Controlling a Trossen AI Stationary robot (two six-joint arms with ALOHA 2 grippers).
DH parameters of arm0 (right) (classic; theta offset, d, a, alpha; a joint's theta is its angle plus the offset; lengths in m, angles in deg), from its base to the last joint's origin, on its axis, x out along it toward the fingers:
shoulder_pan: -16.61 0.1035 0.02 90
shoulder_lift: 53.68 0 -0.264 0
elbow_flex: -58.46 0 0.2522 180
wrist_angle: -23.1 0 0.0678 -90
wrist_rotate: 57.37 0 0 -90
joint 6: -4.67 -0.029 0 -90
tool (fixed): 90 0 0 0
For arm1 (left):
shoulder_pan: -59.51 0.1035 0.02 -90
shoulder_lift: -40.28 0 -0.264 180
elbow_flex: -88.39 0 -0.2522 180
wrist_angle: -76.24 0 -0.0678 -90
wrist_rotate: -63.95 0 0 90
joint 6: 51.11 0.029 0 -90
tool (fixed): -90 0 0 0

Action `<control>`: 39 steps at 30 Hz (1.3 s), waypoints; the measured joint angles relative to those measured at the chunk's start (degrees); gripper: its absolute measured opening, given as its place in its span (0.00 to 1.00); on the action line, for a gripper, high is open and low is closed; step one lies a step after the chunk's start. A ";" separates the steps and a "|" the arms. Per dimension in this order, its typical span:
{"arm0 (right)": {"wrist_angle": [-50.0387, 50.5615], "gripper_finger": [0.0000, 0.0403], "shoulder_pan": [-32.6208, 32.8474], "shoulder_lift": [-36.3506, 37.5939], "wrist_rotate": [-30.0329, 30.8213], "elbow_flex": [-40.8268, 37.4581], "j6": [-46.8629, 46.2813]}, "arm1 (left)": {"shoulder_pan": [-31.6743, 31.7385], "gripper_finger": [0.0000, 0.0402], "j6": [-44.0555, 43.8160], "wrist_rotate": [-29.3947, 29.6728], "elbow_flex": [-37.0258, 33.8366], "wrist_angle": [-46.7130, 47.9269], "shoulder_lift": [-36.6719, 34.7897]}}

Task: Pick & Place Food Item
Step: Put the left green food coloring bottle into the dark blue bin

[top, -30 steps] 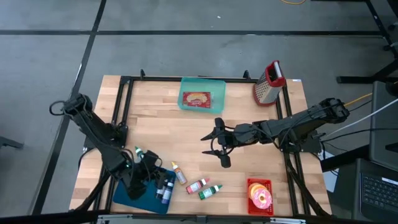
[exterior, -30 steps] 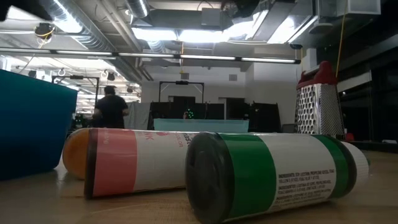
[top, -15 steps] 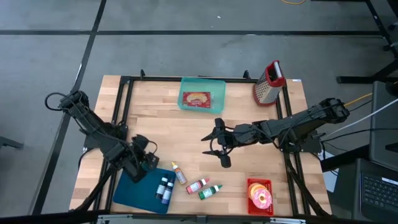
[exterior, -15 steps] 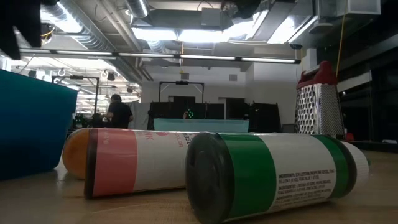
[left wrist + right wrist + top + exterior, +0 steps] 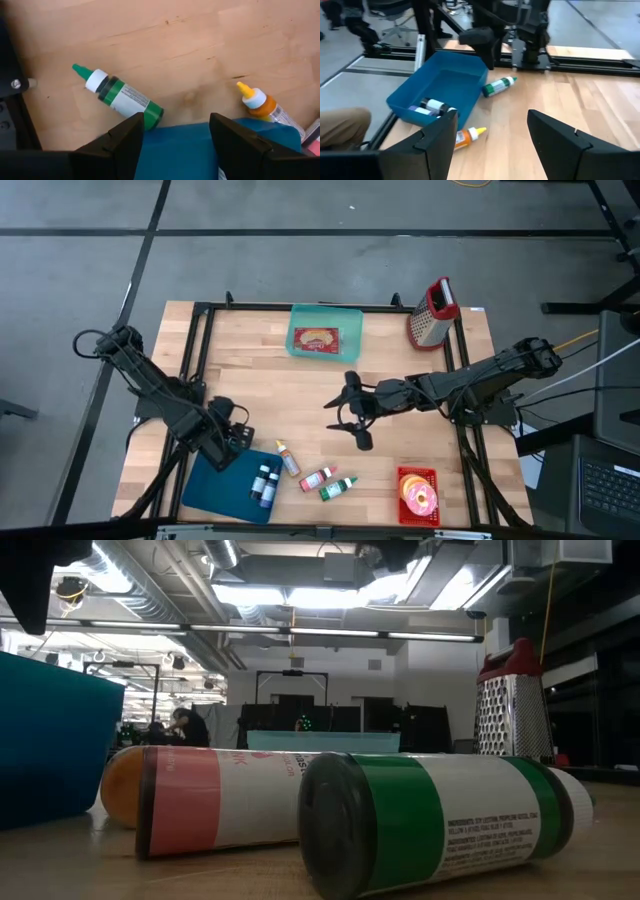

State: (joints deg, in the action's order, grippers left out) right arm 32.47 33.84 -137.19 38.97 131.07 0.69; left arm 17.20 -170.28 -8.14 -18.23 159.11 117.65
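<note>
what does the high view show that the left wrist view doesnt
Only the high view shows the grater, the teal tray at the far edge, the red basket, the bottles inside the blue bin, and the right gripper open over mid-table. Only the left wrist view shows the left gripper's fingers spread open up close. Both show the bin, a green bottle and an orange bottle beside it.

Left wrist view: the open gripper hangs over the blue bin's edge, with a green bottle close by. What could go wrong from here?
1. The green bottle lies with its base close to the blue bin. If the left gripper descends, a finger may catch the rim and shove the bin.
2. The bottle lies on its side, so a glancing touch could roll it away.
The right gripper waits open mid-table.
</note>
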 joint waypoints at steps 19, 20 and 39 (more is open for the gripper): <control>-2.23 0.61 -0.20 0.00 -4.30 0.00 3.70 | 2.47 0.54 -5.67 -8.32 -17.07 -18.07 -1.99; -2.23 0.61 -0.20 0.00 -4.31 0.00 4.19 | 2.59 0.54 -5.76 -8.83 -17.24 -18.04 -1.95; 0.59 0.61 -1.12 0.00 -7.47 0.00 12.19 | 6.22 0.51 -6.23 -10.80 -18.99 -16.04 -1.11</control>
State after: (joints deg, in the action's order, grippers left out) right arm 33.06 32.73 -137.19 31.50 131.07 12.88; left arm 23.42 -176.51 -18.94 -37.22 143.07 116.54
